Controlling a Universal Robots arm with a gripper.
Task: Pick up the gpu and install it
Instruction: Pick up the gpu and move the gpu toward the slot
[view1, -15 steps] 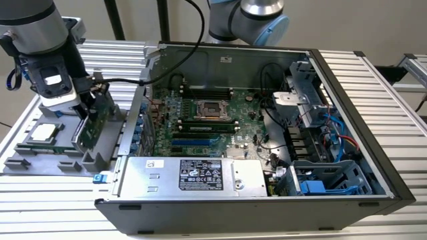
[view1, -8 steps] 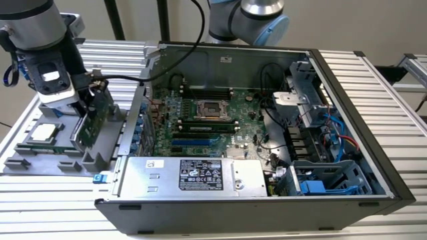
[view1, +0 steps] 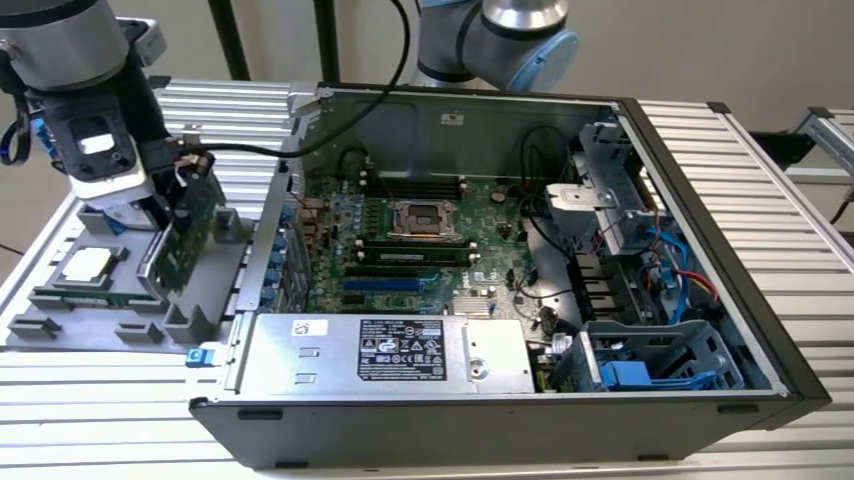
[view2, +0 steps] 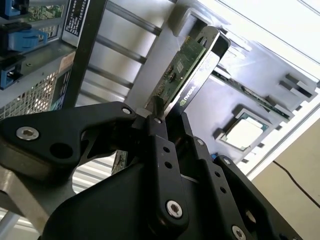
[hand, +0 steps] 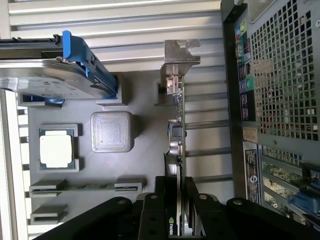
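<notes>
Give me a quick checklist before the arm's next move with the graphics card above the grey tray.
1. The gripper shut on the green gpu card with black shroud and silver bracket: ok.
2. Card upright: ok.
3. Card clear of the grey plastic tray: ok, its lower edge is above the posts.
4. The black metal computer case open: ok.
5. The long blue motherboard slot empty: ok.
</notes>
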